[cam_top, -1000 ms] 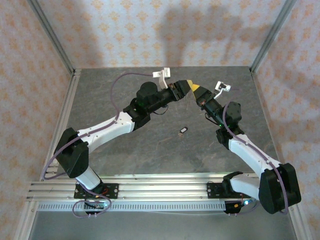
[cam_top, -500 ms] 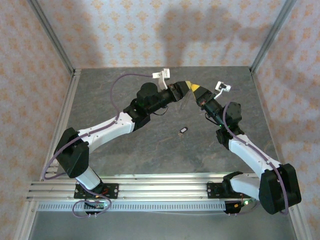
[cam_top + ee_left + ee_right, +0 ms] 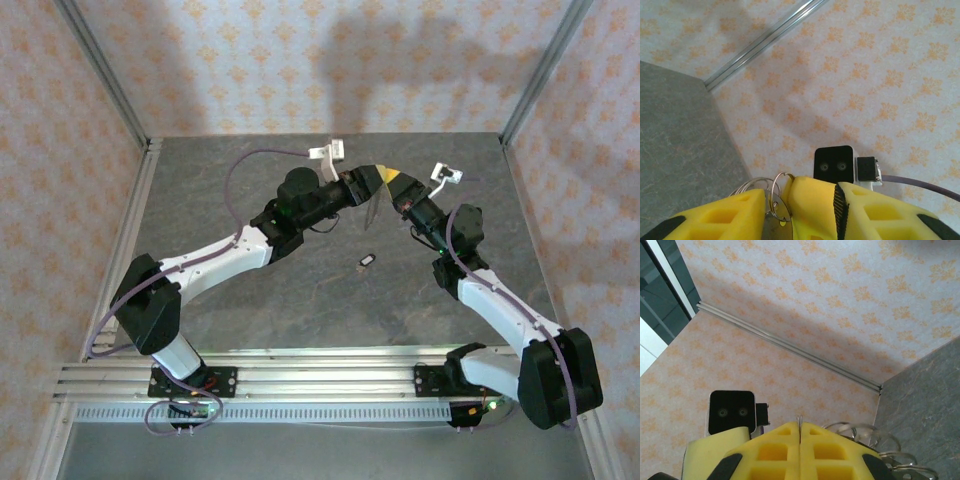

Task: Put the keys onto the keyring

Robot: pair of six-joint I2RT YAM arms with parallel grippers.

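Both grippers meet tip to tip, raised over the back of the table. My right gripper (image 3: 398, 181) (image 3: 799, 424) is shut on a thin wire of the keyring (image 3: 860, 429), whose silvery loops (image 3: 752, 184) bunch beside it. My left gripper (image 3: 368, 178) (image 3: 797, 195) has its jaws part way apart, closed against a flat silvery key (image 3: 776, 222) threaded on the loops and against the right gripper's yellow fingertips (image 3: 812, 205). A small dark key with a silvery end (image 3: 366, 261) lies alone on the table, below and in front of both grippers.
The grey table (image 3: 250, 300) is boxed in by patterned walls, with metal posts (image 3: 105, 75) at the back corners. The arms' bases sit on the rail (image 3: 320, 380) at the near edge. Each wrist's black camera (image 3: 834, 162) faces the other at close range.
My left gripper has nudged a little further onto the right gripper's tips and its wrist has shifted slightly. The right arm and the key on the table have stayed put.
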